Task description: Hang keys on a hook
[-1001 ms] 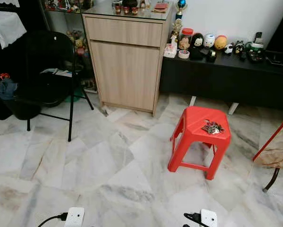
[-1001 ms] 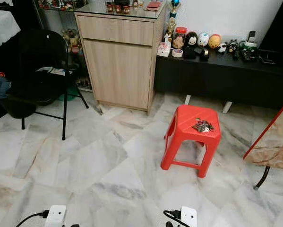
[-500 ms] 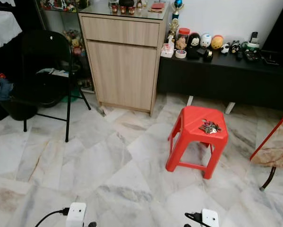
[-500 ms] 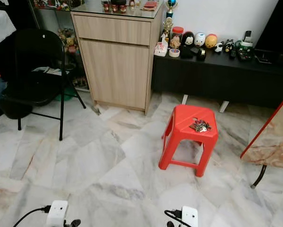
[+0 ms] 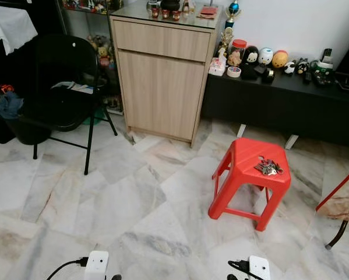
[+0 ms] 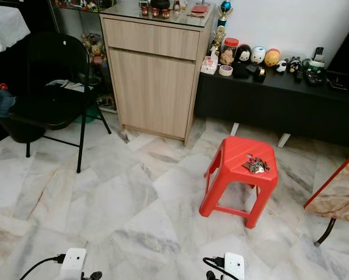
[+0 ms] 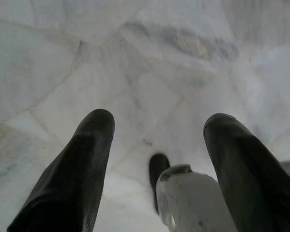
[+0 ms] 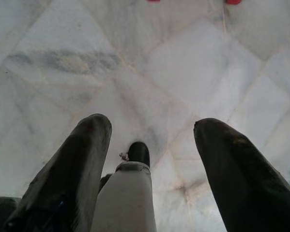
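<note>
Red stool (image 5: 251,175) bears the keys (image 5: 268,167), well beyond both gaping, empty grippers (image 7: 157,159) (image 8: 152,159); pickup and hanging remain undone.

**Head pair high and forward, wrist cameras aimed at the floor**

Both eye views look down and ahead from standing height across the pale veined marble floor (image 5: 122,198), sharing the red plastic stool (image 5: 253,175), the light wooden cabinet (image 6: 154,87) and the black folding chair (image 5: 60,87), slightly offset sideways. Each wrist view looks steeply down between its black fingers (image 7: 72,169) (image 8: 72,169) at nearby marble tiles.
</note>
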You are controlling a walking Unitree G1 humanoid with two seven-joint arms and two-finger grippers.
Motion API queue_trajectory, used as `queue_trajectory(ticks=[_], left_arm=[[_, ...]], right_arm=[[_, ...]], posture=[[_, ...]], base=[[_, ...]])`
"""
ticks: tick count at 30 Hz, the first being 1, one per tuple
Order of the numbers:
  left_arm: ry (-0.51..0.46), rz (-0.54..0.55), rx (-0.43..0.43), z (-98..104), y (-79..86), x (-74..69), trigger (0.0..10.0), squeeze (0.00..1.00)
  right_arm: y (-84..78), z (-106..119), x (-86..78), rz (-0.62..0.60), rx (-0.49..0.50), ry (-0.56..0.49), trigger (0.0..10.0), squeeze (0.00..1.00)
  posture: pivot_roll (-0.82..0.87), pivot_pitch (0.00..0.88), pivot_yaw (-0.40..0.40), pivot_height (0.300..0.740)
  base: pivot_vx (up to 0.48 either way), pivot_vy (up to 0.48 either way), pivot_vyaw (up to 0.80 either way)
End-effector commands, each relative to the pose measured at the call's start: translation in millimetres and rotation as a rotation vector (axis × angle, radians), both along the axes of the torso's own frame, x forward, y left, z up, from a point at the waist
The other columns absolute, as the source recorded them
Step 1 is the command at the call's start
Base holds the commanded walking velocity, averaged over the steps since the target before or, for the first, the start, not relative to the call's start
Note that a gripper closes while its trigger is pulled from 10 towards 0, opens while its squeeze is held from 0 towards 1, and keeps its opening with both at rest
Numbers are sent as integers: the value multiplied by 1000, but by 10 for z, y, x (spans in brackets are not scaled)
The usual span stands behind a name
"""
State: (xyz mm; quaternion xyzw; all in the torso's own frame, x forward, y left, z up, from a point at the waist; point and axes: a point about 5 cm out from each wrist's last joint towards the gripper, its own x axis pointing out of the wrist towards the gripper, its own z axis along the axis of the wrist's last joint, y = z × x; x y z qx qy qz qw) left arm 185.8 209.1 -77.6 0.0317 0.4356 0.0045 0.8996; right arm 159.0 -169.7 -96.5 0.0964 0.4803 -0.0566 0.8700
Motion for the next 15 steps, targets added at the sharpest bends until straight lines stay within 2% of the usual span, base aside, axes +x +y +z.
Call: queue_trajectory(ticks=[1,15], left_arm=[[33,5,16,-31,42,-71,10000,0],[32,-5,18,-25,45,-60,10000,0]], right_arm=[[16,16,38,8,-1,-16,10000,0],[34,17,46,-5,6,-13,10000,0]], posture=[[57,0,-84,732],[63,0,-78,732]], base=[[292,0,0],[304,0,0]])
